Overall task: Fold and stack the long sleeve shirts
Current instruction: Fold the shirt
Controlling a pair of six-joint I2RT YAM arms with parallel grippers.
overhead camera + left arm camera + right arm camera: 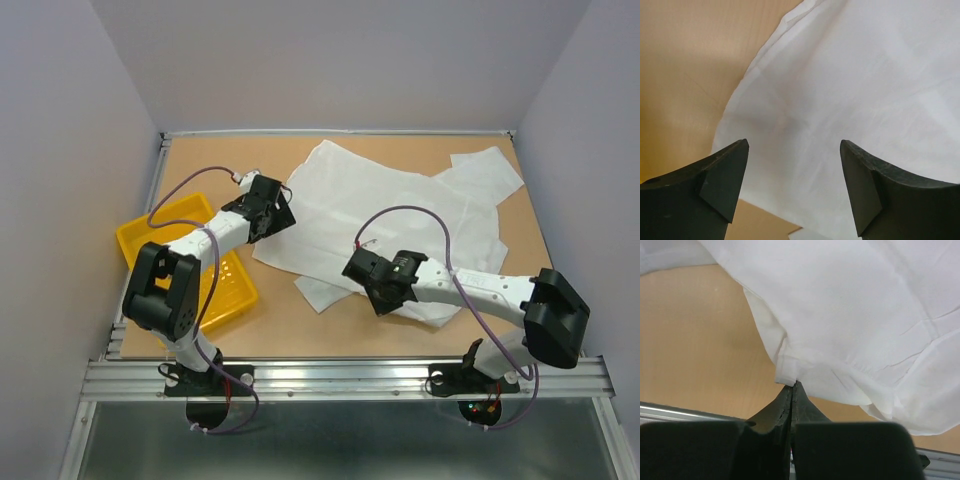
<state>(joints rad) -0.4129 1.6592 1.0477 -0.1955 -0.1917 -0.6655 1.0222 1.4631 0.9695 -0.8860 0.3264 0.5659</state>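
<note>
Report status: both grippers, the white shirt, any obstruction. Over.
Left gripper open above white shirt, at its left edge. Right gripper shut on its near corner. Shirt rumpled, unfolded. Yellow tray left of it, nothing blocking.

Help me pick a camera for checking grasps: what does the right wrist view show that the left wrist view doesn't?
Only the right wrist view: the right tool shut, pinching a hem corner of the white shirt, with a metal rail along the bottom of the picture. Only the left wrist view: the left tool open, hanging over the shirt's curved edge, gripping nothing. Both: the white shirt lying on the tan table.
</note>
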